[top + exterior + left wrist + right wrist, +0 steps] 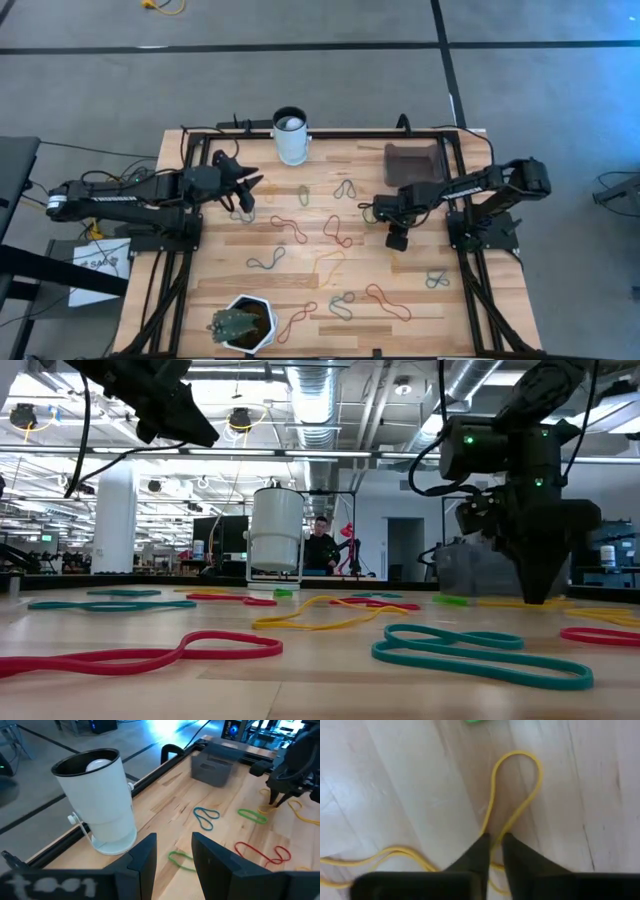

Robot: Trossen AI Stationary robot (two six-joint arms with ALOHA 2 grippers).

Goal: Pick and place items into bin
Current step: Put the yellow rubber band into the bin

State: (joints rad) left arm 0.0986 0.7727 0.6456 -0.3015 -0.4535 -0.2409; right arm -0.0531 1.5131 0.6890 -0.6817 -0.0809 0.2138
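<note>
Several thin rubber-band loops in red, green, yellow and blue-grey lie flat on the wooden table (300, 300). The dark translucent bin (412, 162) stands at the far right. My right gripper (397, 240) points down at the table just near of the bin, its fingers closed around a yellow band (517, 785). My left gripper (245, 205) hangs open above the far left of the table, near the white cup (290, 135), and touches nothing. My right gripper pinches the yellow band at the narrow waist (490, 831) where its two strands run close together, between the two fingertips. The fingers come from above, pointing down. The band still lies flat on the table, one loop beyond the fingers and the rest trailing behind them.
A white hexagonal plant pot (245, 322) stands at the near edge. A black frame rail (340, 133) runs along the table's far and side edges. A green band (479, 721) lies just beyond the yellow loop. A person shows in the room far behind.
</note>
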